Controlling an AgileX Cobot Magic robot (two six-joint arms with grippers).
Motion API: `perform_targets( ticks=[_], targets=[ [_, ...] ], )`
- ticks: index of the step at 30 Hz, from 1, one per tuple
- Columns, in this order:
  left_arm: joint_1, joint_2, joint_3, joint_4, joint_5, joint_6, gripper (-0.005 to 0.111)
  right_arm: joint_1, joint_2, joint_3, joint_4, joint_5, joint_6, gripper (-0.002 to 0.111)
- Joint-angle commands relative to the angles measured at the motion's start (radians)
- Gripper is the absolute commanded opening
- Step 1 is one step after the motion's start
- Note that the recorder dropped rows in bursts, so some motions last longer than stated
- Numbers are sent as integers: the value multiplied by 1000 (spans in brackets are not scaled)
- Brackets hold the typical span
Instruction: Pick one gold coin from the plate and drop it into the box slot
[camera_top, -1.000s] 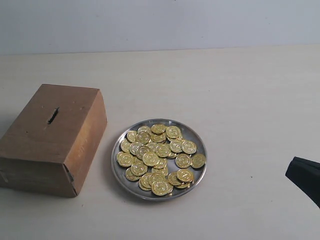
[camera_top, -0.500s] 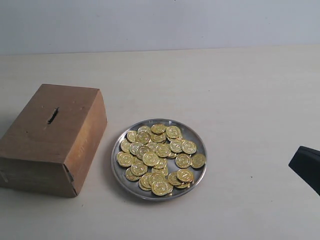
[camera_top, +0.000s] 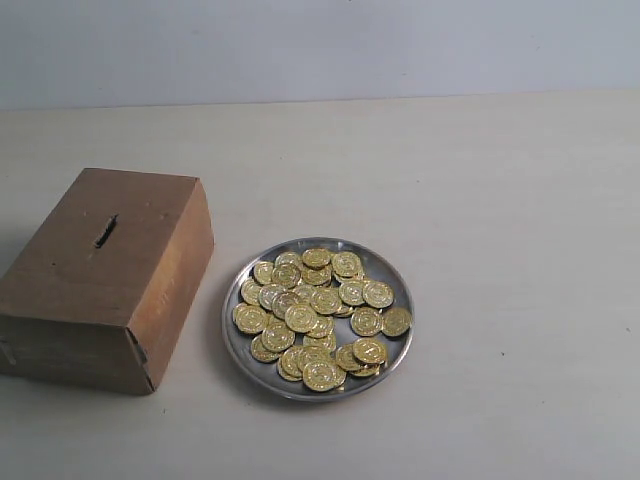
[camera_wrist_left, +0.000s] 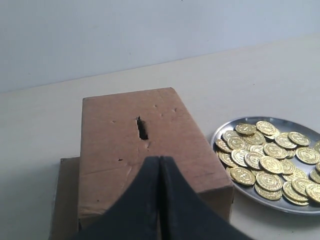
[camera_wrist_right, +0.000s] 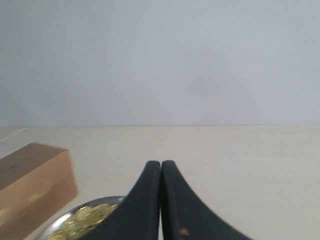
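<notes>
The brown cardboard box (camera_top: 105, 275) stands at the left with the dark slot (camera_top: 105, 231) across its top. To its right lies the silver plate (camera_top: 232, 345), heaped with gold coins (camera_top: 320, 318). Neither gripper shows in the exterior view. Seen from the left wrist, my left gripper (camera_wrist_left: 159, 159) is shut and empty, its tips just short of the slot (camera_wrist_left: 142, 129) over the box (camera_wrist_left: 115, 150), with the plate (camera_wrist_left: 280, 202) off to one side. My right gripper (camera_wrist_right: 160, 163) is shut and empty too, held away from the plate (camera_wrist_right: 65, 220) and the box (camera_wrist_right: 30, 185).
The pale tabletop (camera_top: 500, 200) stretches around the box and plate, with a plain light wall (camera_top: 320, 45) behind it. Nothing else stands on the table.
The dark tip of my right arm at the right edge of the exterior view has drawn back out of the picture. Box, plate and coins have not moved.
</notes>
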Motion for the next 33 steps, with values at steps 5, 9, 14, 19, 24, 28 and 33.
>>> perform_targets(
  ticks=[5, 9, 14, 19, 24, 28, 33],
  targets=[
    [-6, -5, 2, 2, -10, 0, 0, -381, -95, 5, 0, 119, 15, 0],
    [-6, -5, 2, 2, -6, 1, 0, -398, -159, 5, -2, 263, 8, 0],
    [-6, -4, 2, 2, -7, 1, 0, -398, -159, 5, 2, 327, -87, 0],
    [-6, -4, 2, 2, -7, 1, 0, -398, -159, 5, 2, 332, -107, 0],
    [-6, -4, 2, 2, -7, 3, 0, -398, -159, 5, 40, 330, -156, 0],
    [-6, -4, 2, 2, -7, 3, 0, -398, -159, 5, 199, 325, -382, 0],
    [-6, -4, 2, 2, -7, 3, 0, -398, -159, 5, 261, 325, -456, 0]
  ],
)
